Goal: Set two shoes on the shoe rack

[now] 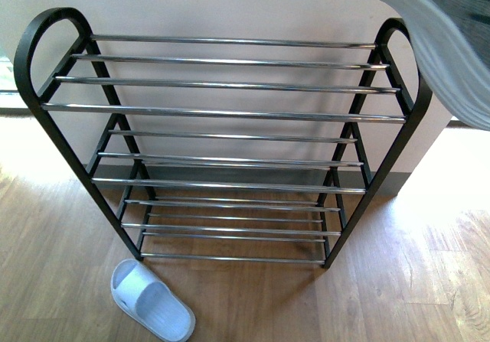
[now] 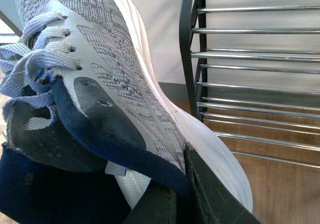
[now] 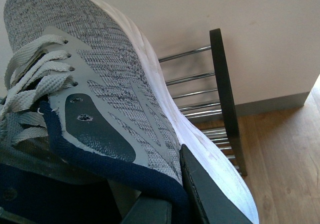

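The shoe rack [image 1: 230, 112] stands against the wall, and all its chrome-rod shelves are bare. My left gripper [image 2: 180, 186] is shut on the navy collar of a grey sneaker [image 2: 115, 68], held just left of the shoe rack's upright [image 2: 189, 48]. My right gripper [image 3: 176, 184] is shut on the collar of the other grey sneaker [image 3: 115, 78], with the shoe rack's black end post [image 3: 223, 93] beyond its white sole. In the front view, only a sneaker's white sole [image 1: 436, 47] and part of its grey upper show, at the upper right corner by the rack's right upright. Neither arm shows there.
A pale blue slide sandal [image 1: 151, 300] lies on the wooden floor [image 1: 69, 265] in front of the rack's lower left corner. A pale wall with a grey skirting board [image 1: 387, 181] runs behind the rack.
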Robot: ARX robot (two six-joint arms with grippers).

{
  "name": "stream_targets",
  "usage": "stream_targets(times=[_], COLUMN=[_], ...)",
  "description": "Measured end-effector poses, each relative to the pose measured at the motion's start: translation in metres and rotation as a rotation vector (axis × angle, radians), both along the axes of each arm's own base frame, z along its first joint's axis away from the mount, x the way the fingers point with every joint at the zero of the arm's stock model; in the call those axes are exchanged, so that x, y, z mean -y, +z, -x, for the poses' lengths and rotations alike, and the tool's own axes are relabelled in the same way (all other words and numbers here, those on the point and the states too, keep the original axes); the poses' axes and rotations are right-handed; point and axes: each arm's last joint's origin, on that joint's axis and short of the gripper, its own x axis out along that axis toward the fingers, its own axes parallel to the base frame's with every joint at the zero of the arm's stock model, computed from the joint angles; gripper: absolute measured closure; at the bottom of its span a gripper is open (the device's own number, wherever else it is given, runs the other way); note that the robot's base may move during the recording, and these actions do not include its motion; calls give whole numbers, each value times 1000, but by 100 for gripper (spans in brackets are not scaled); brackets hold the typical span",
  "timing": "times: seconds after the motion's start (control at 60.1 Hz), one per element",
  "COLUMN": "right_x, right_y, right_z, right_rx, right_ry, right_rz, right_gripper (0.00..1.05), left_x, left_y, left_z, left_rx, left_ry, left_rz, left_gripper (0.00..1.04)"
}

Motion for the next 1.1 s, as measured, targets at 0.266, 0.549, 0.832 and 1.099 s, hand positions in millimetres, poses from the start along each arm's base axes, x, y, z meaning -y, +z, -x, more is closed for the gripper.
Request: stream_targets(times=[0.266, 0.549, 0.832, 1.099], right_x=[-12, -17, -11, -3], right_y=[-26, -45, -65, -73], right_z=[-46, -81, -104, -115], right_rx=[-144, -227, -294, -316], right_ry=[-143, -208, -275, -296], right_rz=[-2, -16, -58, -87], right_gripper=[103, 103, 103, 103], left_x=[0, 0, 0, 0], left_y=[0, 0, 0, 0], left_z=[0, 0, 0, 0], left_rx=[0, 0, 0, 0], left_ry=[0, 0, 0, 0], left_rz=[0, 0, 0, 0], left_gripper=[103, 103, 103, 103])
